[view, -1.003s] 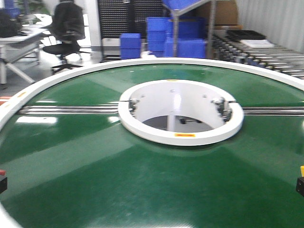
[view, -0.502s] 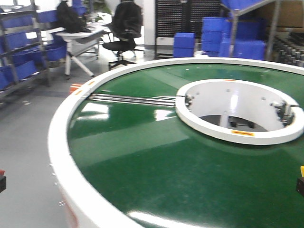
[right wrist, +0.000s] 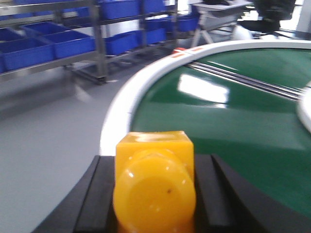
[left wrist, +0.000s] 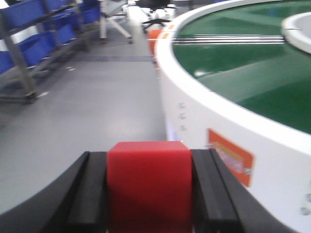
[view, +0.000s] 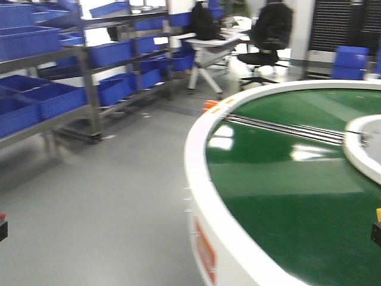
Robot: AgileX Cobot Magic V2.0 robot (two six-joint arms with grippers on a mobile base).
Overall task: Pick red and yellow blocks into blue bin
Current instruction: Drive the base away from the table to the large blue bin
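Observation:
In the left wrist view my left gripper (left wrist: 148, 194) is shut on a red block (left wrist: 148, 187), held between its two black fingers above the grey floor beside the round table. In the right wrist view my right gripper (right wrist: 154, 194) is shut on a yellow block (right wrist: 154, 187) with a round stud on its near face, above the table's rim. In the front view only small tips show: the left gripper with red (view: 2, 226) at the left edge, the right gripper with yellow (view: 377, 225) at the right edge. Several blue bins (view: 56, 98) sit on metal shelves at the left.
A large round table with a green top (view: 286, 179) and white rim (view: 199, 196) fills the right. An orange label (left wrist: 231, 158) is on its side wall. Grey open floor (view: 107, 196) lies between table and shelves. An office chair (view: 268, 36) and desk stand behind.
The front view has swung left: the table and its white centre ring slid to the right, and the floor and shelves of blue bins came into view. Both blocks stay held.

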